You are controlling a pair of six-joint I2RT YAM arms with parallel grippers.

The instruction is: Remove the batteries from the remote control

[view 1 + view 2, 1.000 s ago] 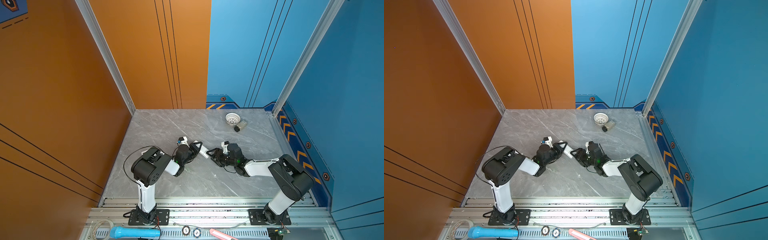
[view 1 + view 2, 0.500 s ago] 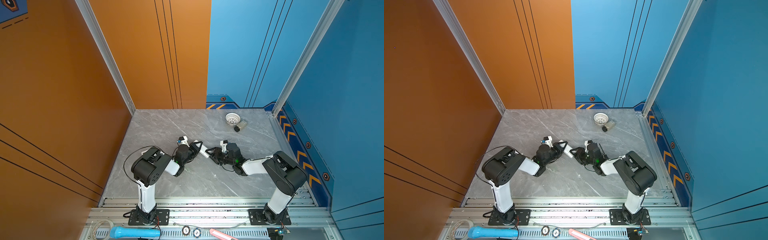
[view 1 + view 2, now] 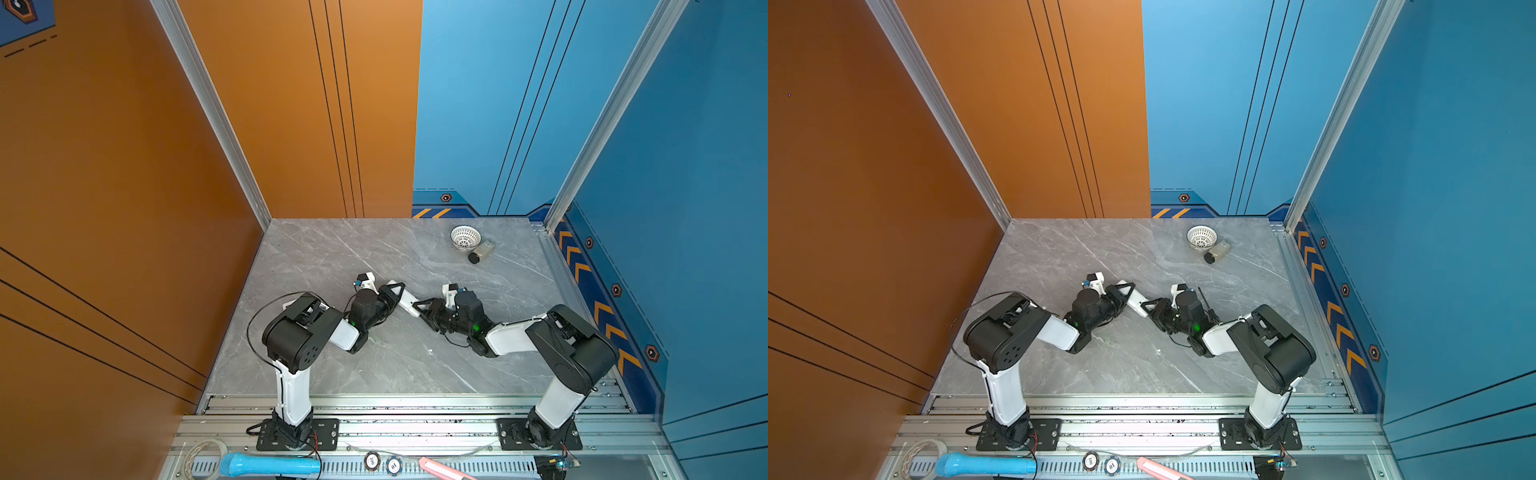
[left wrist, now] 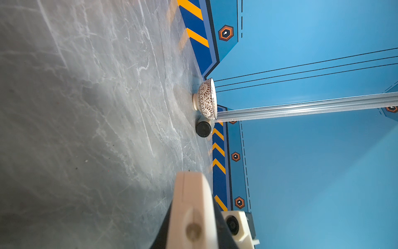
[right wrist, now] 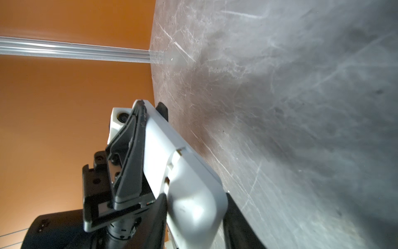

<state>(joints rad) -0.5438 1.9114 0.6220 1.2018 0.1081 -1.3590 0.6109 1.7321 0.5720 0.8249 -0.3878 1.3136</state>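
Note:
A white remote control (image 3: 406, 302) hangs just above the table's middle, bridged between both grippers in both top views. My left gripper (image 3: 394, 293) is shut on its far end; in the left wrist view that end (image 4: 191, 207) shows edge-on between black fingers (image 4: 221, 226). My right gripper (image 3: 424, 309) is partly open around the other end. In the right wrist view the remote's rounded cover end (image 5: 193, 207) fills the gap between both fingers (image 5: 158, 217), with a seam and notches (image 5: 178, 151) further along. The batteries are hidden.
A white patterned bowl (image 3: 465, 237) and a small black-capped bottle (image 3: 480, 251) sit at the back right. A thin dark tool (image 3: 1205, 302) lies by my right wrist. A blue tube (image 3: 266, 464) and small items rest on the front rail.
My right gripper's jaws have narrowed around the remote's end, and the right arm's elbow swung left then slightly back. The left arm has held still.

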